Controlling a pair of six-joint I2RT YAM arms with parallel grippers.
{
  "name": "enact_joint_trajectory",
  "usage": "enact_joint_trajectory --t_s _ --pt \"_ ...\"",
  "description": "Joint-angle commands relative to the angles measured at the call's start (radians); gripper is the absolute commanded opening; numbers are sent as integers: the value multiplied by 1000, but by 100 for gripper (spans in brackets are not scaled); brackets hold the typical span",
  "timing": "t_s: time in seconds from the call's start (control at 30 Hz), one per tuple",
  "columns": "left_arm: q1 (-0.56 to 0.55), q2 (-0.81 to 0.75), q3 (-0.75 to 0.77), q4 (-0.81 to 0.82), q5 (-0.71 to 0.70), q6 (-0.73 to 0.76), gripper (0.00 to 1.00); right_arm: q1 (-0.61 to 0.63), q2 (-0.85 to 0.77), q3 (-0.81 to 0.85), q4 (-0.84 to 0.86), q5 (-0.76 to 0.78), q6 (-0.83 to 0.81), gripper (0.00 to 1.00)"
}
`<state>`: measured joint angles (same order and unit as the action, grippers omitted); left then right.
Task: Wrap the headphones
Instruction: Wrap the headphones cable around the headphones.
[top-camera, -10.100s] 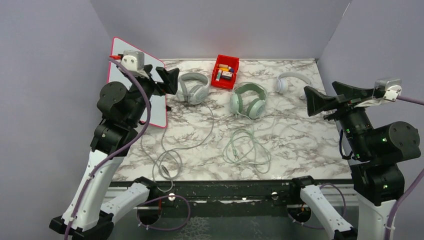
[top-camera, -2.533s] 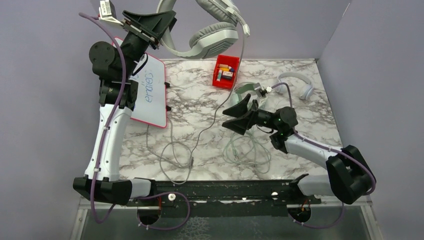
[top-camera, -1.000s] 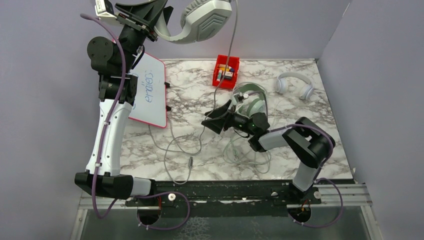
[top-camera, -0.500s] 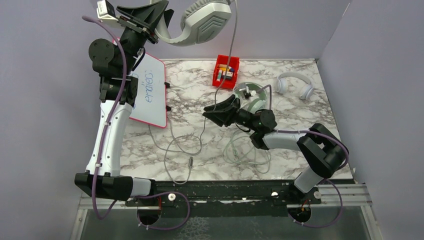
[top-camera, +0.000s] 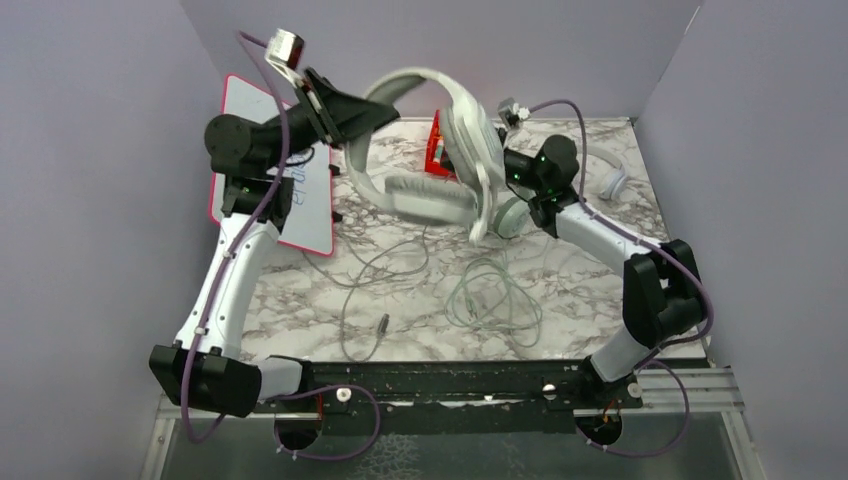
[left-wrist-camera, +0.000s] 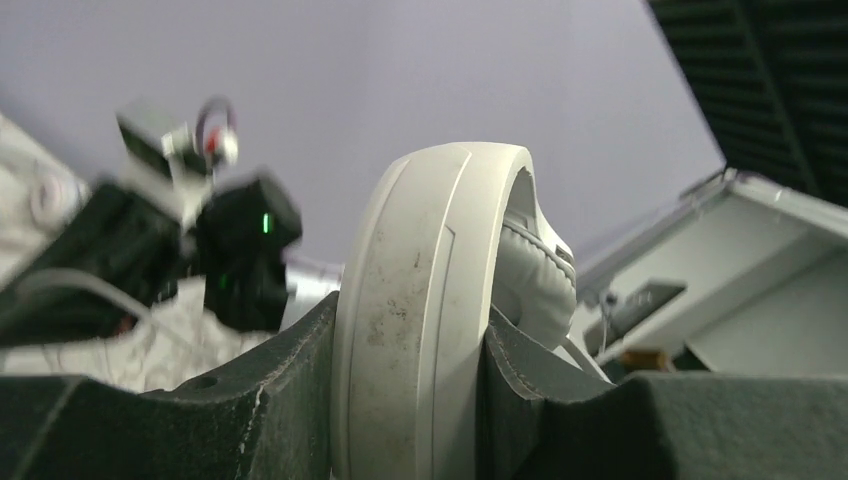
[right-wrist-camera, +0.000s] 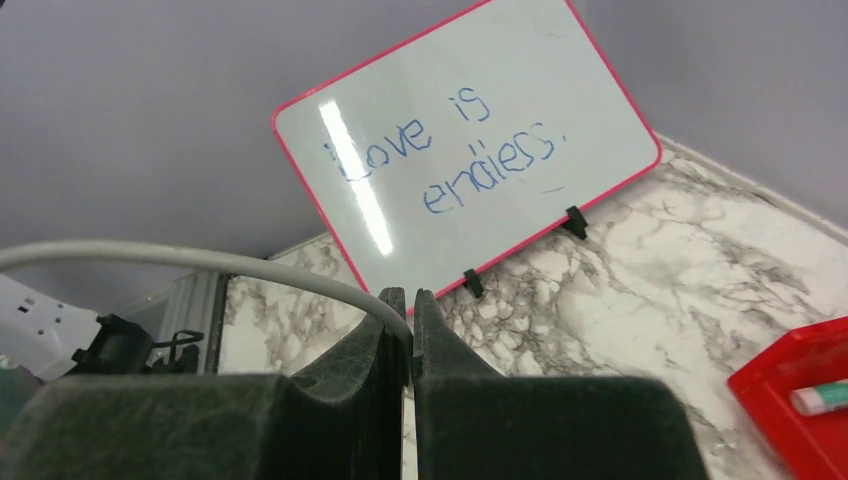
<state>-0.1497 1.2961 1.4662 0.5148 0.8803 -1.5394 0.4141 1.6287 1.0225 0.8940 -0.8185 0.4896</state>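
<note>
The grey-white headphones (top-camera: 440, 150) hang in the air over the middle of the table. My left gripper (left-wrist-camera: 410, 330) is shut on their headband (left-wrist-camera: 420, 300). Their grey cable (top-camera: 385, 265) trails down to the marble top and ends in a plug (top-camera: 383, 322). My right gripper (right-wrist-camera: 411, 300) is shut on that cable (right-wrist-camera: 200, 255); in the top view its fingers are hidden behind an ear cup. The mint-green headphones (top-camera: 516, 215) lie behind the raised set, their cable (top-camera: 495, 300) looped in front. The small white headphones (top-camera: 612, 182) lie at the back right.
A pink-framed whiteboard (top-camera: 265, 195) with blue writing leans at the back left, also in the right wrist view (right-wrist-camera: 470, 140). A red bin (top-camera: 436, 152) with small items stands at the back, half hidden by the headset. Purple walls close in three sides.
My left arm has lifted the grey-white headphones up from the back to over the table's middle. My right gripper has shut on the cable and moved toward the middle.
</note>
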Motion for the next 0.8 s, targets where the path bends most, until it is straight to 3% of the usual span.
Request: enact_joint_trajectory --t_s 0.0,0.23,0.3,0.37,0.4,0.57,0.77 --pt "-81 -79 -167 77 243 163 0 -24 -22 211 -562 -95 -241 3" --pt "-160 -110 -421 35 280 317 0 -57 20 513 -1066 -11 -406 0" --pt "-159 -116 -435 -137 261 460 0 -58 12 571 -1170 42 -444 0" --pt "-168 -118 -375 -471 155 731 0 -57 1 623 -1256 79 -465 0" --pt "-173 -117 -365 -556 106 811 0 -57 -3 646 -1292 96 -471 0" --pt "-172 -117 -474 -443 38 796 0 -57 -6 779 -1463 178 -480 0" --pt "-171 -133 -505 -458 -204 890 0 -54 2 870 -1612 208 -480 0"
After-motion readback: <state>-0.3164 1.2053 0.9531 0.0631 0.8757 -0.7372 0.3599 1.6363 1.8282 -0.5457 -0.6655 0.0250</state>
